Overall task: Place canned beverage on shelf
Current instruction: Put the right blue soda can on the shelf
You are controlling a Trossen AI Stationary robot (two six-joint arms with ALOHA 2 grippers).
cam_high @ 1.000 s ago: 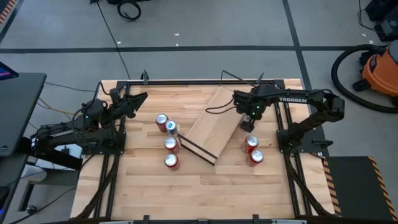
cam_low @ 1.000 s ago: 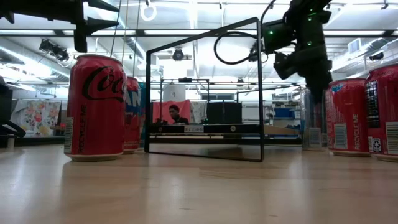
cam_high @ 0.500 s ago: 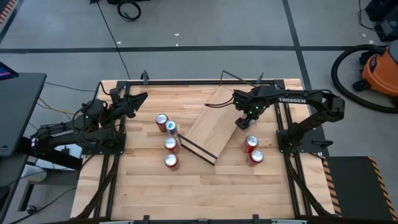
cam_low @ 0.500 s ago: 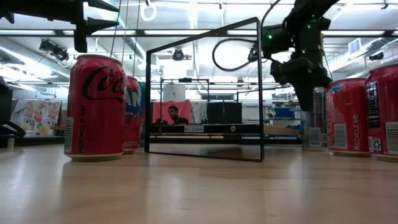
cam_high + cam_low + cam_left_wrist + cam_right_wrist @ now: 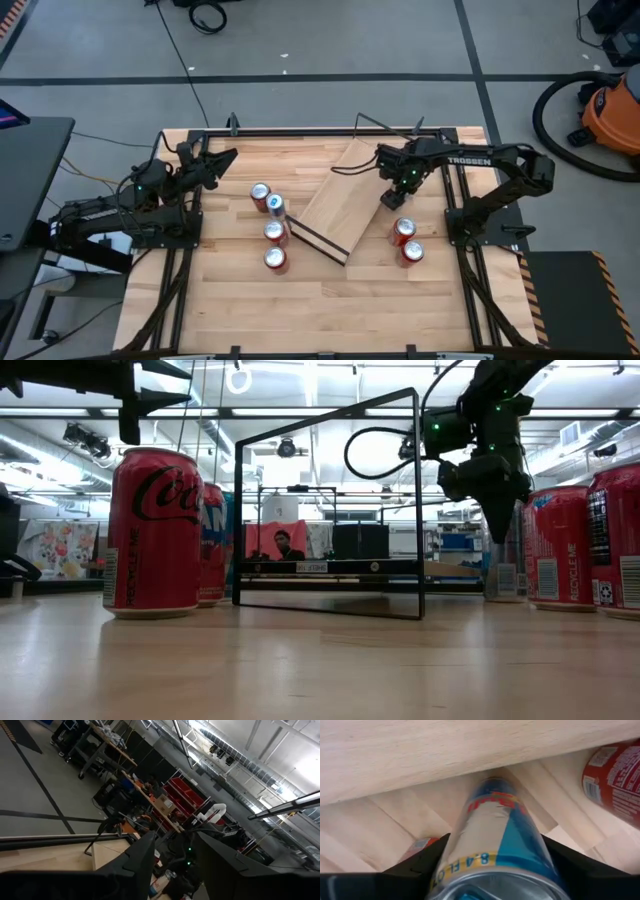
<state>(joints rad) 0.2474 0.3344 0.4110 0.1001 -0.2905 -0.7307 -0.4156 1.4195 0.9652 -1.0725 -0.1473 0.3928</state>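
Now the right tool [image 5: 490, 865] grips a silver and blue can [image 5: 495, 840].
The right tool hangs in the air, just past the long side of the shelf [image 5: 340, 200], which lies slanted in the middle of the table [image 5: 300, 300]. Two red cans [image 5: 404, 232] stand close by on the table. Four more cans [image 5: 272, 232] stand on the other side of the shelf. The left tool [image 5: 222, 159] waits over the far left part of the table, its fingers a little apart and holding nothing.
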